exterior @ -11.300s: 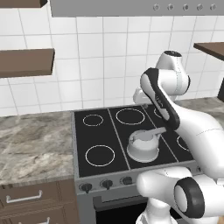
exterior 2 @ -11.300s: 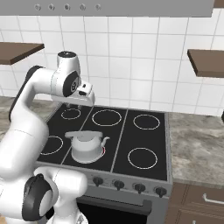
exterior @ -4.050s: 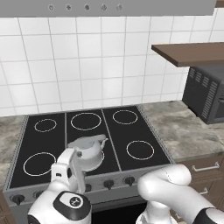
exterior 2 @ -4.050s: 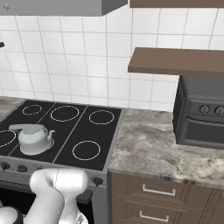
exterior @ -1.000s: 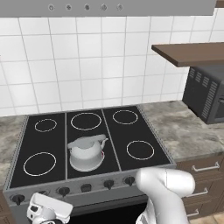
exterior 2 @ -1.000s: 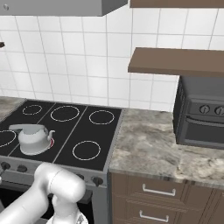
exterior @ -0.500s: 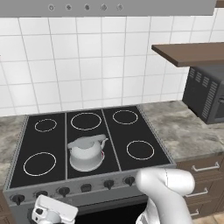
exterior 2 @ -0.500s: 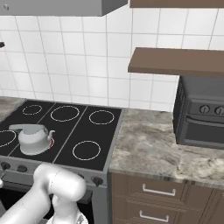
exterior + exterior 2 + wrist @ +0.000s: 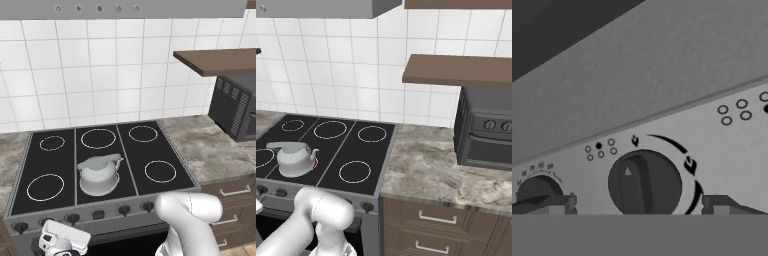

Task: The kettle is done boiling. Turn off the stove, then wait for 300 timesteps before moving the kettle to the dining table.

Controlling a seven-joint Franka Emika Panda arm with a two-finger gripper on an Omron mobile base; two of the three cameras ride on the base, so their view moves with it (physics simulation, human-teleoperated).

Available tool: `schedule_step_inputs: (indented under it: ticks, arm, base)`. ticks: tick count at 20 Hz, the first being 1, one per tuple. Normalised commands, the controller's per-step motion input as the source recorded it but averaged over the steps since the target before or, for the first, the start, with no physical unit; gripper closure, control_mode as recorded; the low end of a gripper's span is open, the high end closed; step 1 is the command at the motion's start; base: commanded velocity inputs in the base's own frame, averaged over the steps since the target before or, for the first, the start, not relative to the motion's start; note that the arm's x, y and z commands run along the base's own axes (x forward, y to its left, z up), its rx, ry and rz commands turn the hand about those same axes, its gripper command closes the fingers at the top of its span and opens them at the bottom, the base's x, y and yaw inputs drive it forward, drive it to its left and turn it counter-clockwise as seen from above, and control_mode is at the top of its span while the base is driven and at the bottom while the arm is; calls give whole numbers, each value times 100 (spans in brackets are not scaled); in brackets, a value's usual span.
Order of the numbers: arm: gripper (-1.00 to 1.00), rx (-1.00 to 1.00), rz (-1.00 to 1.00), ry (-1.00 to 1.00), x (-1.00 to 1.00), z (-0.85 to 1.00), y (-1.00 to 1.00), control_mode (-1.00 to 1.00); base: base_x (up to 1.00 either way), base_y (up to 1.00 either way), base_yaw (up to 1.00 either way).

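Observation:
The pale grey kettle (image 9: 99,175) (image 9: 293,158) sits on the front middle burner of the black stove (image 9: 155,150) (image 9: 372,152), with a red glow at its base. In the left base view my gripper (image 9: 60,236) hangs low in front of the knob row (image 9: 98,215), near its left end. The hand view looks straight at one black knob (image 9: 644,184) on the grey steel front. My gripper (image 9: 637,205) is open, and its fingertips (image 9: 549,205) stand either side of that knob without touching it. A second knob (image 9: 537,190) shows to the left. The dining table is out of view.
A dark toaster oven (image 9: 235,107) (image 9: 486,130) stands on the marble counter (image 9: 426,167) right of the stove, under a brown shelf (image 9: 215,60) (image 9: 456,70). Brown drawers (image 9: 433,217) run below the counter. My white arm (image 9: 192,215) (image 9: 323,215) crosses the stove's front.
My hand has shifted slightly to the right along the knob row. The kettle has not moved.

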Motion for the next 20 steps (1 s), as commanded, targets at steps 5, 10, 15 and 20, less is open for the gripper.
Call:
schedule_step_inputs:
  ticks: [5, 10, 15, 20]
  arm:
    - [-100, 0, 1, 0, 2, -4, -13, -100]
    - [-100, 0, 3, 0, 3, -3, -8, -100]
    - [-100, 0, 9, 0, 13, -2, -1, -100]
    - [-100, 0, 14, 0, 21, 0, 0, -100]
  base:
    - [0, 0, 0]
    - [0, 0, 0]
    - [0, 0, 0]
    - [0, 0, 0]
